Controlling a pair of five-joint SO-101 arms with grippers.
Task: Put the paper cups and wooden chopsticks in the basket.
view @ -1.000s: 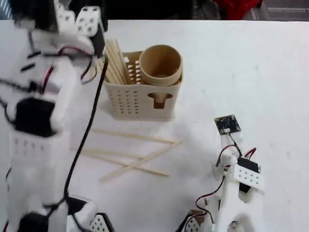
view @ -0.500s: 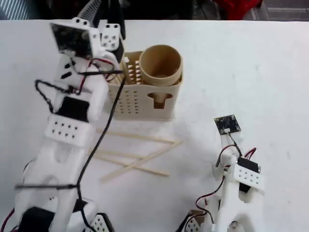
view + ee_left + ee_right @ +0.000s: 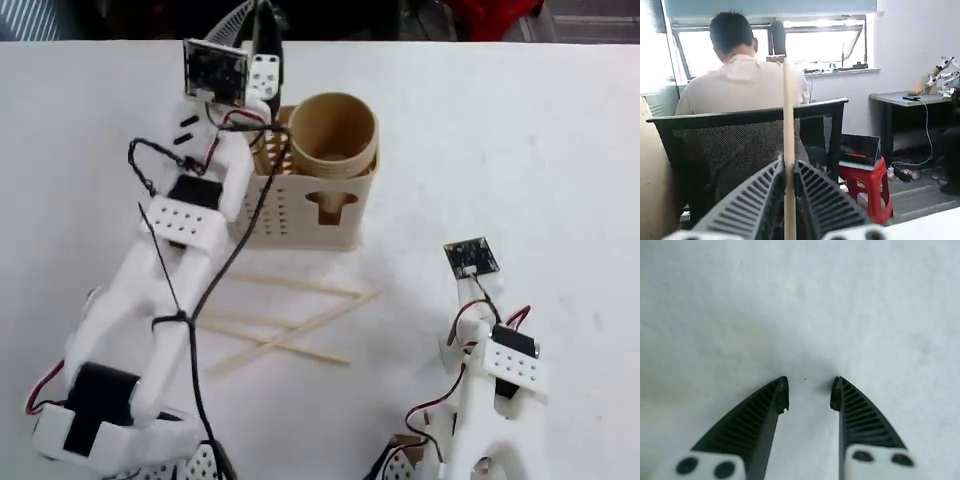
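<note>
My left gripper [image 3: 789, 166] clamps one chopstick [image 3: 788, 110] upright, just beyond the basket's [image 3: 300, 215] far left corner.

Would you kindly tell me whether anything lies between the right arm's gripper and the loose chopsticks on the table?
Nothing visible does: bare table separates the right gripper from the loose chopsticks; the basket sits farther back.
</note>
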